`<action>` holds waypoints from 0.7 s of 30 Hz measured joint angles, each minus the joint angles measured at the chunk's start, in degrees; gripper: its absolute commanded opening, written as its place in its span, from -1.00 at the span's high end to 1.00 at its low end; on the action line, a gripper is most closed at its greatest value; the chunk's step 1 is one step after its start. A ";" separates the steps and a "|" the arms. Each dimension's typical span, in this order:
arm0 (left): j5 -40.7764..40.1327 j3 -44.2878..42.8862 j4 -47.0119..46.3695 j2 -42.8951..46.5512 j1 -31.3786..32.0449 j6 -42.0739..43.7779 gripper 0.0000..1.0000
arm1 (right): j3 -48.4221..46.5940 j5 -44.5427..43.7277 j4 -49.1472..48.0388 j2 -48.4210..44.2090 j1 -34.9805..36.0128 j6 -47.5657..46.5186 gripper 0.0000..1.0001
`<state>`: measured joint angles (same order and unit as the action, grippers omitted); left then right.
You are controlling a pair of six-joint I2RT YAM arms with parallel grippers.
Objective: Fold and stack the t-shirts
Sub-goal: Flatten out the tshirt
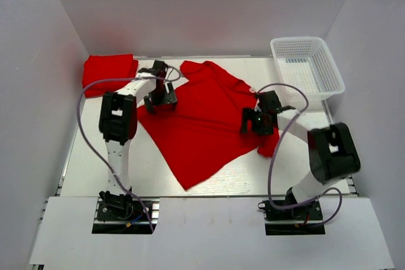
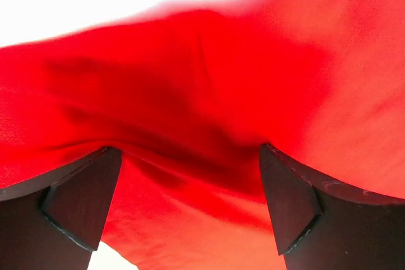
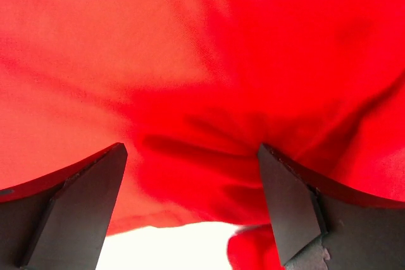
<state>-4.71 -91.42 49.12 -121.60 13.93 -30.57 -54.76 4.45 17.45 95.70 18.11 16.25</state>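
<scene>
A bright red t-shirt (image 1: 202,121) lies spread and skewed on the white table (image 1: 95,162). A second red t-shirt (image 1: 109,73) lies folded at the far left corner. My left gripper (image 1: 159,100) is open over the spread shirt's left edge, and its wrist view shows red cloth (image 2: 209,99) between the wide-apart fingers (image 2: 288,197). My right gripper (image 1: 257,122) is open over the shirt's right edge, with red cloth (image 3: 209,80) filling its view and a strip of white table below it.
A white plastic mesh basket (image 1: 307,67) stands at the far right corner. White walls close in the table on three sides. Both arms' cables loop above the table near the shirt.
</scene>
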 measured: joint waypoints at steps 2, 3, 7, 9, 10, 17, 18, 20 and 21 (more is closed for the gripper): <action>-0.15 -10.08 0.94 -6.14 -0.09 2.14 -1.00 | 5.40 1.77 -0.55 -4.92 1.07 0.00 -0.81; -0.04 -14.64 1.07 -8.90 -0.13 2.93 -1.00 | 7.08 2.69 -0.46 -6.60 1.84 -0.33 -0.81; 1.18 -29.42 0.33 -17.70 -0.24 6.19 -1.00 | 10.12 6.34 0.17 -9.77 5.68 -2.91 -0.81; 1.53 -34.60 -0.11 -20.74 -0.22 7.56 -1.00 | 10.21 9.42 0.35 -9.84 7.34 -4.31 -0.81; 1.68 -36.09 -0.42 -21.64 -0.22 8.09 -1.00 | 10.21 10.12 0.35 -9.70 8.07 -4.50 -0.81; 4.09 -38.47 -5.79 -23.47 -0.33 11.32 -1.00 | 6.78 15.52 0.68 -5.90 11.21 -6.29 -0.81; 4.59 -38.75 -6.32 -23.61 -0.33 11.63 -1.00 | 6.01 15.28 1.20 -5.44 11.37 -6.45 -0.81; 5.44 -39.19 -7.10 -23.87 -0.33 12.20 -1.00 | 4.48 13.90 2.71 -5.22 11.50 -6.69 -0.81; 5.60 -39.23 -7.26 -23.91 -0.33 12.59 -1.00 | 3.54 12.92 3.63 -5.29 11.50 -6.84 -0.81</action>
<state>0.89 -130.65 41.87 -145.51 13.61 -17.98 -51.22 17.37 21.08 90.41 29.61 9.41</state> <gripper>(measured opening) 0.995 0.904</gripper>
